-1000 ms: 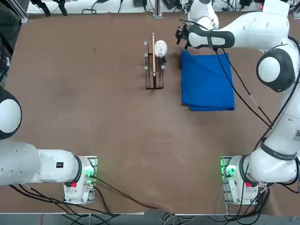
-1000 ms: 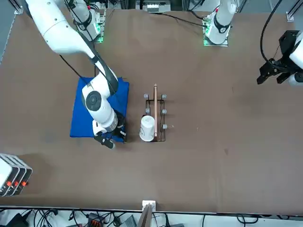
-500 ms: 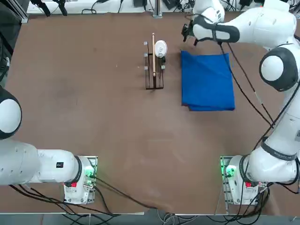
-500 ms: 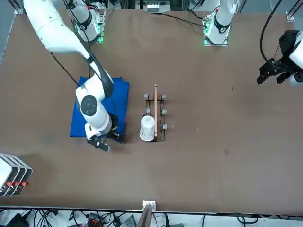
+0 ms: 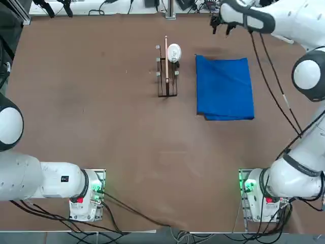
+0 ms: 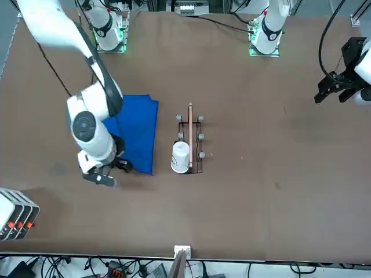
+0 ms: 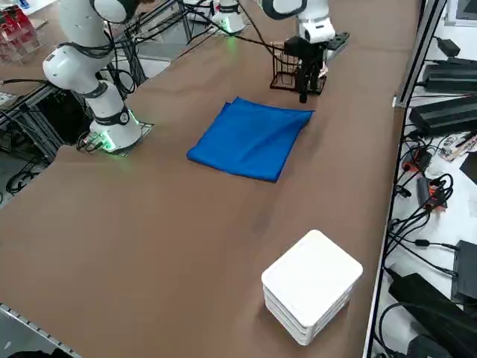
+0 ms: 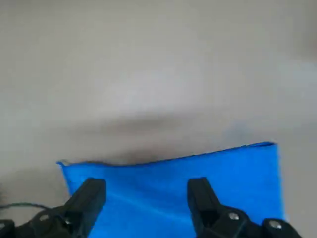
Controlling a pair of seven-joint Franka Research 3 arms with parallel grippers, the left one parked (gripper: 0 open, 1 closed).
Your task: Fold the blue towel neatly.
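The working right arm reaches across the brown table [image 5: 101, 101], its white links stretched over the far right of the surface, with the right gripper [image 5: 222, 25] hanging in the air just past the far edge of the blue towel [image 5: 225, 87]. The wrist camera shows its two black fingers [image 8: 203, 198] spread wide with nothing between them, and the towel's edge lying below, apart from them. From across the table, the gripper [image 6: 104, 172] sits off the towel's [image 6: 139, 136] near corner, clear of the cloth.

The towel lies flat on the table as a tidy folded rectangle, its layered edge visible along the side nearer the robot's base. In the side camera it [image 7: 252, 138] appears smooth, with the gripper [image 7: 309, 78] raised beyond its far end.

Just beside the towel, toward the table's middle, stands a small black wire rack [image 5: 166, 71] holding an upright board, with a white cup [image 5: 173, 51] at its far end. A white box-like stack [image 7: 311, 285] rests near the table's edge on the robot's right. Cables and dark equipment [image 7: 447, 112] line the floor beside the table, and the arm bases glow green [image 5: 246, 185].
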